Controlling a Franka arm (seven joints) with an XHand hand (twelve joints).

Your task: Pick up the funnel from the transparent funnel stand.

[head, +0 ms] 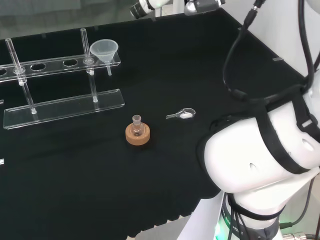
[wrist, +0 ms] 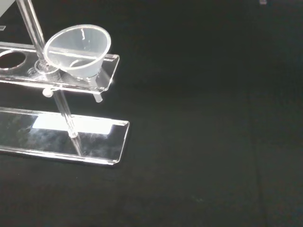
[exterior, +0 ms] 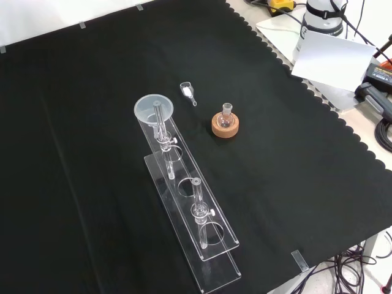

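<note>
A clear plastic funnel (head: 104,50) sits in the end hole of the transparent funnel stand (head: 60,107), at the stand's right end in the head view. In the front view the funnel (exterior: 154,108) is at the stand's far end, and the stand (exterior: 196,236) runs toward the near edge. The wrist view looks at the funnel (wrist: 78,51) resting upright in the stand's upper shelf (wrist: 106,80), with its stem poking down below the shelf.
A small round flask on a cork ring (head: 137,135) stands in front of the stand in the head view. A small clear spoon-like piece (head: 182,115) lies to its right. The arm's white links (head: 265,155) fill the right. The cloth's scalloped edge (exterior: 343,131) runs along the front view's right.
</note>
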